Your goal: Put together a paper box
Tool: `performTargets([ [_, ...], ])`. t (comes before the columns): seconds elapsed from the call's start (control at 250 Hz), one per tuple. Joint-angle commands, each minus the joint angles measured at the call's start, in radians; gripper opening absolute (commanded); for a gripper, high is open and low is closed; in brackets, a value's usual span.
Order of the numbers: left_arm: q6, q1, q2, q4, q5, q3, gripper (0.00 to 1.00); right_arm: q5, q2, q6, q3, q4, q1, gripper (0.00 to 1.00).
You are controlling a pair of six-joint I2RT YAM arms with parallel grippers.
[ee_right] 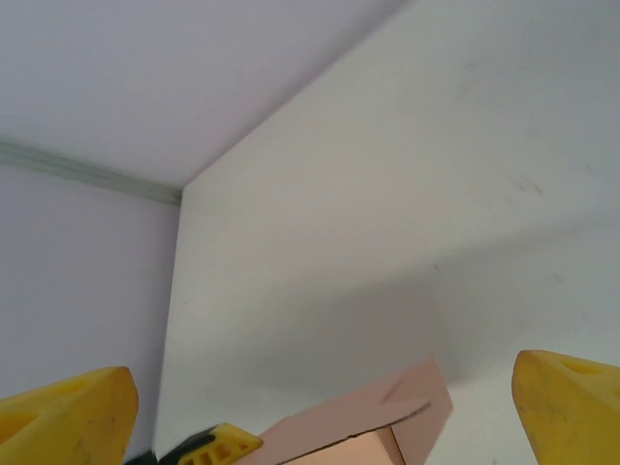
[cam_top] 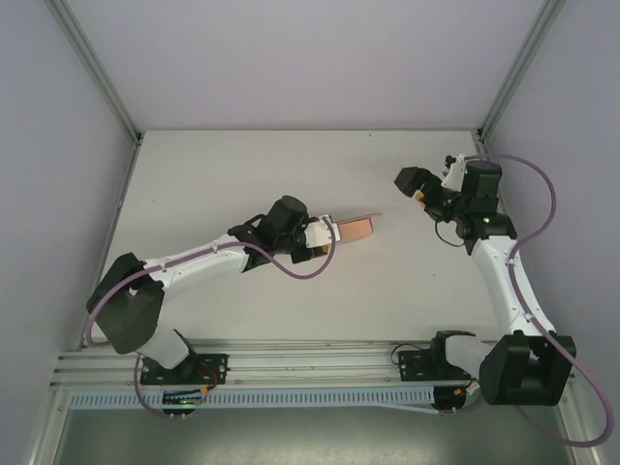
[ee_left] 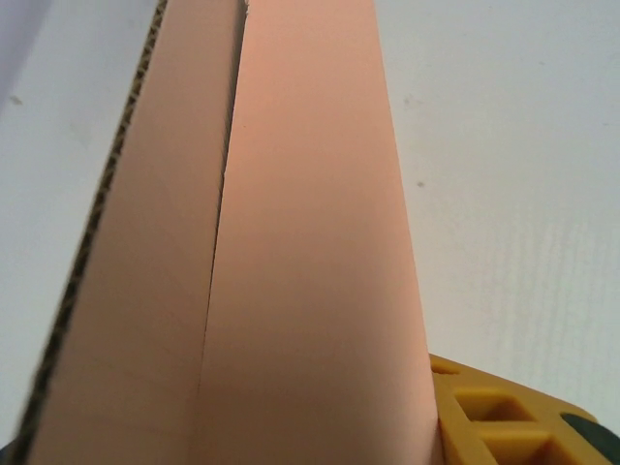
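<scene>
Clerk: Box [cam_top: 359, 227], pink fluted card. Location?
Checker: Over table [cam_top: 242, 174], centre; one end clenched in left gripper [cam_top: 325, 235]. Right gripper [cam_top: 418, 184] splayed wide, empty, well apart.
Clerk: Handling?
Checker: Probably light, stiffish, crushable; smooth, may slip. Hold flat faces near a fold; squeeze gently. Loose flaps will likely bend.

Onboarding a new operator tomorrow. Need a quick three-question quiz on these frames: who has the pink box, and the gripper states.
1. True or false: the right gripper is clamped on the paper box.
2. The paper box sits between the fingers of: A) the left gripper; B) the right gripper; C) both.
3. Fill in: the right gripper's fingertips are coloured ___.
Key: 1 false, its jaws stand wide open, apart from the box; 2 A; 3 yellow.
</scene>
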Motion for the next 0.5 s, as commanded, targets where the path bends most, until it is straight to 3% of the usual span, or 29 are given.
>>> performTargets([
  [0.0, -0.154, 0.050, -0.069, -0.036, 0.125, -0.069, 0.35, -0.219, -0.009, -0.335, -0.056, 0.158, 0.002, 0.99],
  [0.08, -0.184, 0.089, -0.104, -0.008, 0.181, -0.129, 0.35, -0.288, 0.020, -0.582, -0.012, 0.008, 0.017, 0.96],
  [0.228, -0.184, 0.127, -0.120, 0.021, 0.228, -0.187, 0.35, -0.272, 0.112, -0.950, 0.115, -0.294, 0.106, 0.92],
  [0.412, -0.131, 0.141, -0.076, -0.003, 0.253, -0.191, 0.31, -0.126, 0.264, -1.163, 0.231, -0.473, 0.226, 0.93],
  [0.496, -0.108, 0.143, -0.057, -0.028, 0.247, -0.182, 0.31, -0.073, 0.358, -1.228, 0.317, -0.585, 0.256, 0.88],
])
